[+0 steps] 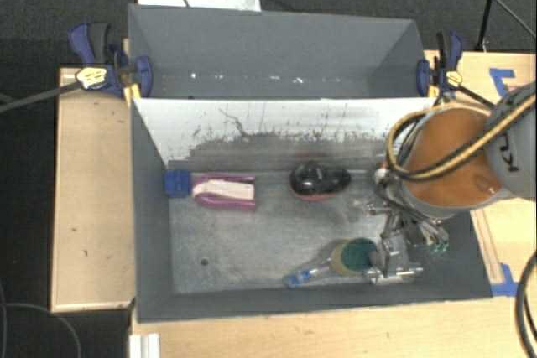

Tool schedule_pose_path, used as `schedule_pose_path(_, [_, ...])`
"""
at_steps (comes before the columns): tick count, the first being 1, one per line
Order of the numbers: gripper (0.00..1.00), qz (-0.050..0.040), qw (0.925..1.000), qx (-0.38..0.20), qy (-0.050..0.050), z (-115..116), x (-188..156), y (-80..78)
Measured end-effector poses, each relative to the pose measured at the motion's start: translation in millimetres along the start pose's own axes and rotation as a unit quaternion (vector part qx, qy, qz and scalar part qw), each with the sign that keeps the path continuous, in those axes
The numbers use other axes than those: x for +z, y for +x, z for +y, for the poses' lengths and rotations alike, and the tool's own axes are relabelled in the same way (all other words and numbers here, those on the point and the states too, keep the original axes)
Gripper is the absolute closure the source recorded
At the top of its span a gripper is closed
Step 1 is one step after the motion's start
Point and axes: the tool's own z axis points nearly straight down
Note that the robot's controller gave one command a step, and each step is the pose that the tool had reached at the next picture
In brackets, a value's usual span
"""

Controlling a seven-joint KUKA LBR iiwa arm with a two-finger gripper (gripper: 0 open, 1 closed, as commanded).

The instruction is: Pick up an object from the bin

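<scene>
Arm: the right edge cuts it off past the wrist and its orange cover (449, 163).
Gripper (393, 262): its top is tucked under that cover and the cables; from here I can't sort its metal parts apart.
Round green thing (354, 256): its right side is behind the gripper; touching or not, I can't tell.
Dark rounded thing (319, 179): too blurred to name; the red under it may be part of it or separate.
Bin (252, 247): its back right part is hidden beneath the wrist.
</scene>
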Motion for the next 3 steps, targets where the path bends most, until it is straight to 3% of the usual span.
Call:
schedule_pose_path(1, [0.0,0.0036,1.0,-0.004,-0.002,60.5,13.5,4.9])
schedule_pose_path(2, [1.0,0.003,1.0,-0.003,-0.001,57.1,12.6,4.7])
schedule_pose_path(3, [1.0,0.0006,0.9996,-0.028,0.0,51.1,-147.6,6.4])
